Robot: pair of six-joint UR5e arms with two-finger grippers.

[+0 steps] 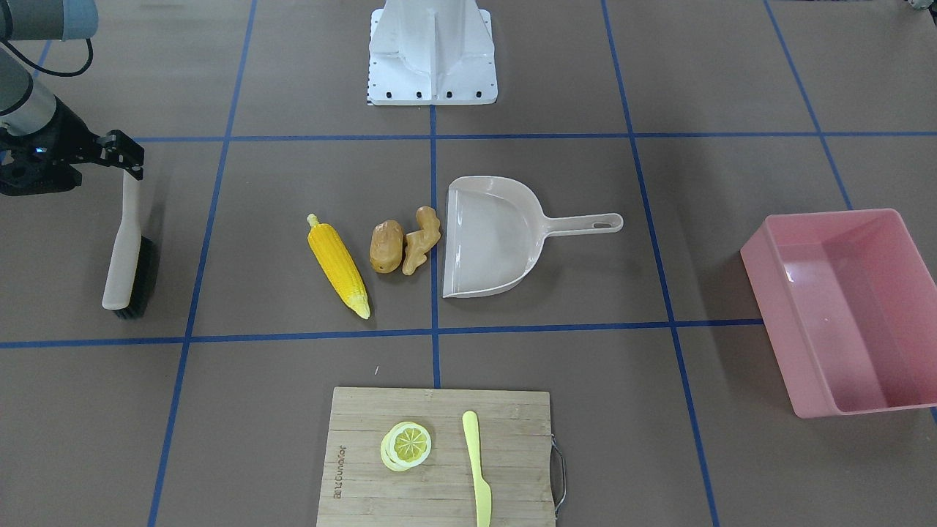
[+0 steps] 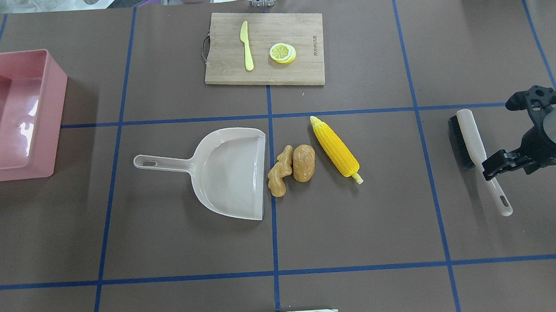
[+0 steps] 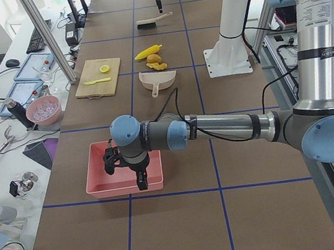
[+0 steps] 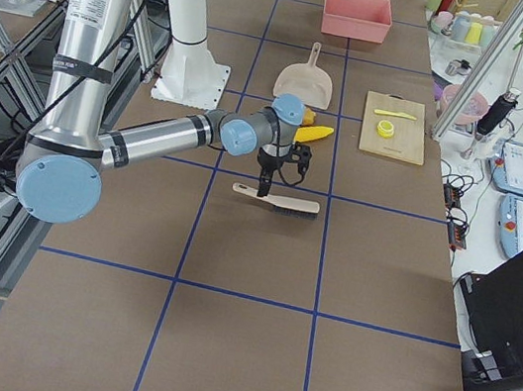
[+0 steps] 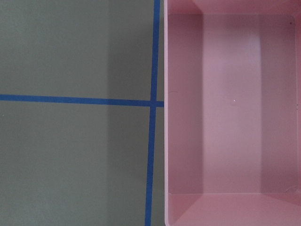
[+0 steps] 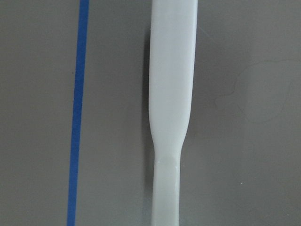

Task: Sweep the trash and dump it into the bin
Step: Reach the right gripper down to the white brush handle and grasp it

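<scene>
**Right gripper**, nearest the robot: poised over the handle of the brush. Its fingers are open and have not clamped the handle. The brush lies flat on the robot's right, likely so that it can push leftward.

**Trash, mid-table:**
- Ginger root: just beside the dustpan's lip and against the potato. Its long axis runs roughly near to far.
- Potato: long axis near to far.
- Corn cob: just right of the potato and diagonal. Its pale stub end points toward the robot and rightward, and its other end points away toward the board.

**Dustpan**: its mouth faces the trash and its handle points toward the bin, which probably suits a single sweep followed by a left-arm pickup.

**Bin**: well apart at the robot's far left, with nothing in it. The left gripper hangs above its edge, and its fingers are open.

**Cutting board**, farthest: holds a knife and lemon slices.
</scene>
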